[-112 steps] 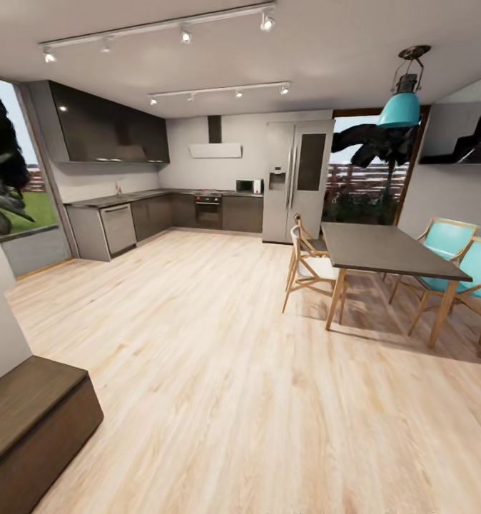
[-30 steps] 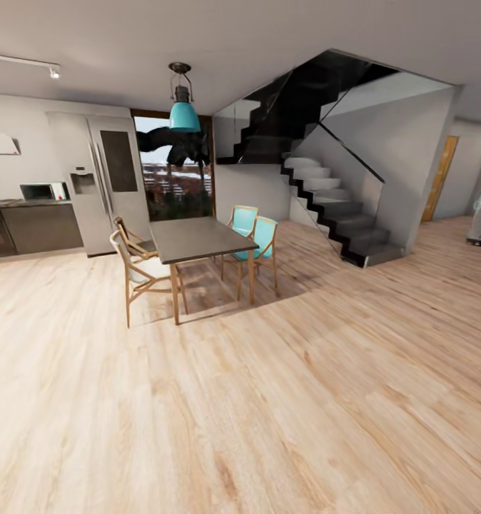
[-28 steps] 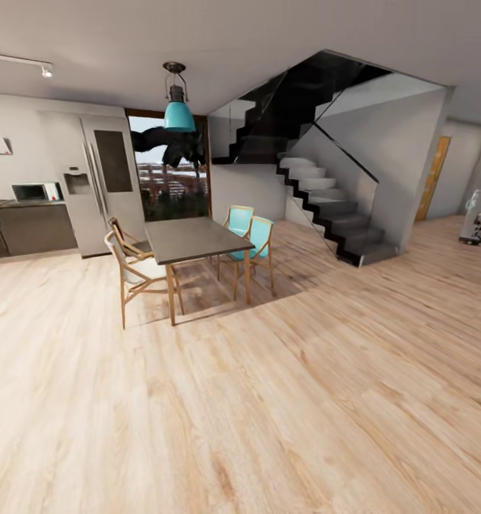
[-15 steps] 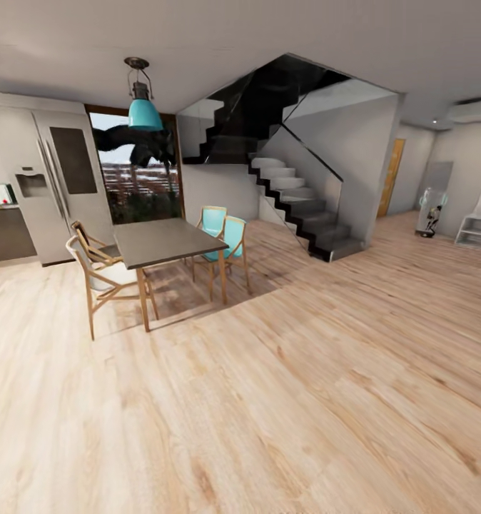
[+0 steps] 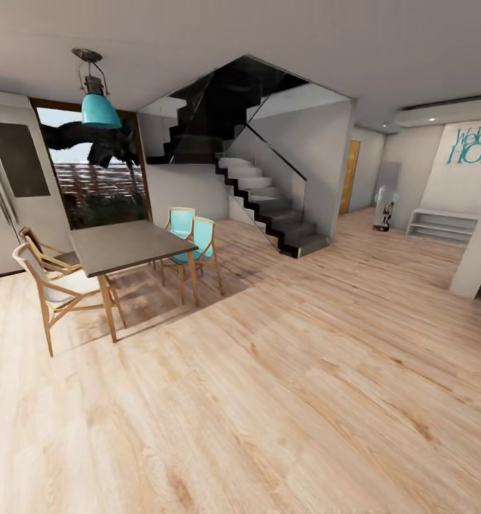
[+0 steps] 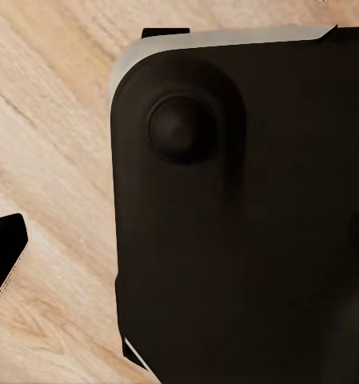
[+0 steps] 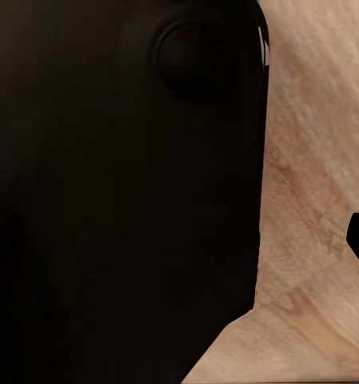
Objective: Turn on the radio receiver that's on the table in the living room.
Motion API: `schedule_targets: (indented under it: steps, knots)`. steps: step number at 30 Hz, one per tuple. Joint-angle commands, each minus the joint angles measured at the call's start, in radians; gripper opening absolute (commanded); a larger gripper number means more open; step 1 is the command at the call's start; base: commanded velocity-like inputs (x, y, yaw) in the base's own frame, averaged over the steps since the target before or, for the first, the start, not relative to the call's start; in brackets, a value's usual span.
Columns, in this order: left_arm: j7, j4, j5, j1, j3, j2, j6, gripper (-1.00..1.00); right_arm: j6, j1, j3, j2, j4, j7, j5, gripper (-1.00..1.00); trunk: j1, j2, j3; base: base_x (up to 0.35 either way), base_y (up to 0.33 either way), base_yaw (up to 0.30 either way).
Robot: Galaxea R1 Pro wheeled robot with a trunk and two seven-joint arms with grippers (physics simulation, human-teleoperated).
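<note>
Radio hunt under way: the robot is crossing an open-plan ground floor, and the red receiver it must switch on cannot be placed from this spot, nor can the low table said to carry it. At far left of the head view stands a grey refrigerator [image 5: 12, 200], then a teal pendant lamp [image 5: 100, 108] hanging above a dark dining table [image 5: 130, 246] ringed by pale wooden chairs [image 5: 48, 285] on its left side and two teal chairs [image 5: 192, 239] at its far right corner. Past the middle, a dark staircase [image 5: 265, 203] climbs behind glass panels. Further right a hallway ends at a wooden door [image 5: 350, 176], and white shelving [image 5: 440, 225] sits beneath teal lettering [image 5: 474, 146] on the wall. Light wood floor [image 5: 283, 400] runs throughout. Both wrist views look down on that floor past a dark rounded part of the robot's own body [image 6: 243, 224], so whether either set of jaws is released or clenched cannot be told. The step in hand appears to be the search for the living room. The next move probably calls for turning or driving on until the low table comes into sight.
</note>
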Motion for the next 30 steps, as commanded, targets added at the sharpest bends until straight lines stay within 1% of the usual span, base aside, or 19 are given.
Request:
schedule_targets:
  steps: [1, 30]
  knots:
    - [0.0, 0.0, 0.0, 0.0, 0.0, 0.0, 0.0, 1.0, 0.0, 0.0, 0.0, 0.0, 0.0, 0.0, 0.0, 1.0, 0.0, 0.0, 0.0, 0.0, 0.0, -0.29]
    - [0.0, 0.0, 0.0, 0.0, 0.0, 0.0, 0.0, 1.0, 0.0, 0.0, -0.001, 0.0, 0.0, 0.0, 0.0, 1.0, 0.0, 0.0, 0.0, 0.0, 0.0, -0.292]
